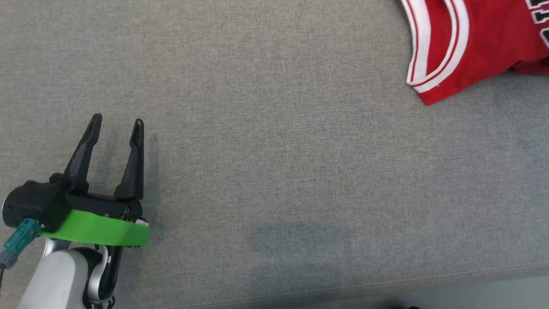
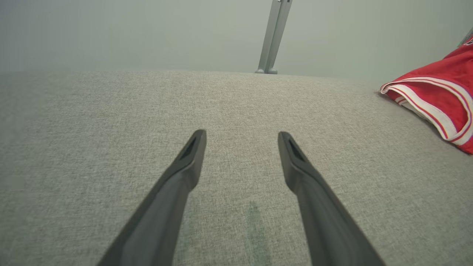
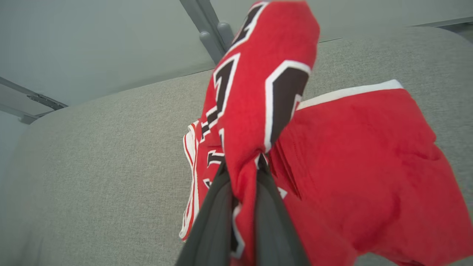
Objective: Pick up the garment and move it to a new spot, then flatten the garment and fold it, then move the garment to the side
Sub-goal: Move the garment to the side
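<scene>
The red, white-trimmed basketball jersey [image 1: 484,43] lies far to the right, pinched between the right gripper's [image 3: 244,164] closed fingers, well apart from the left gripper's [image 1: 116,122] wide-open, empty fingers.

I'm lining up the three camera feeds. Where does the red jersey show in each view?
Head view: red jersey at the top right corner, cut off by the frame.
Left wrist view: jersey at the right edge, lying on the grey fabric surface.
Right wrist view: jersey centre and right, a fold pinched in the right tool.
Shared landmark: the grey fabric surface beneath it.
</scene>
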Tool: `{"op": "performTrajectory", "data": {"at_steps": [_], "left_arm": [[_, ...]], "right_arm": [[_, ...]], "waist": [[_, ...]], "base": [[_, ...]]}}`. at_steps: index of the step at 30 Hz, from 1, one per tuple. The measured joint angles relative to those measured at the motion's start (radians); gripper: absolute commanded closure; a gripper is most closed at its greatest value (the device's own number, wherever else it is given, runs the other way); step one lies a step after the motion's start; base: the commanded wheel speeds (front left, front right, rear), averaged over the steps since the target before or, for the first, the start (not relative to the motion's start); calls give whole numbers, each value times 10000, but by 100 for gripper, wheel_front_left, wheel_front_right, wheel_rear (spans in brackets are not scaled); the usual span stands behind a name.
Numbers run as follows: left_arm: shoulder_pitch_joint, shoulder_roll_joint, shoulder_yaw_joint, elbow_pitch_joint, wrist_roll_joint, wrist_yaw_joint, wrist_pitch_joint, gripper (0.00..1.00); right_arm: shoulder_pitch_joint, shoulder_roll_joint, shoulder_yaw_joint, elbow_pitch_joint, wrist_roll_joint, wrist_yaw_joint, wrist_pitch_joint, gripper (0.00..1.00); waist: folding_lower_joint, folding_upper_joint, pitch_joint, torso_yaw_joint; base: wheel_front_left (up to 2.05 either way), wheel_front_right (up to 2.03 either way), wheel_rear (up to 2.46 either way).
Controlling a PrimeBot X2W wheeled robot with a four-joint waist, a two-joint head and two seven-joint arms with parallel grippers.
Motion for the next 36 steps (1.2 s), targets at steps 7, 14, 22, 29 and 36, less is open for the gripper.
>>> {"op": "performTrajectory", "data": {"at_steps": [7, 14, 22, 29, 36], "left_arm": [[-284, 35, -119, -71, 75, 0, 305, 0], [-337, 44, -393, -92, 90, -56, 593, 0], [-551, 27, -391, -17, 90, -56, 589, 0], [-550, 25, -157, 224, 90, -36, 477, 0], [-548, -12, -161, 522, 90, -35, 339, 0]], "right_arm": [[-355, -727, -625, 522, -151, -242, -117, 100], [-488, -1386, -905, 1544, -1101, -343, -681, 100], [-440, -1609, -802, 2683, -2709, -431, -2303, 0], [-49, -546, -215, 3423, -3108, -441, -3227, 0], [160, -437, -127, 4128, -3235, -441, -3820, 0]], "waist": [[0, 0, 649, -241], [0, 0, 1163, -153], [0, 0, 1425, 175], [0, 0, 1281, 289], [1, 0, 854, 180]], "base": [[0, 0, 0], [0, 0, 0], [0, 0, 0], [0, 0, 0], [0, 0, 0]]}}
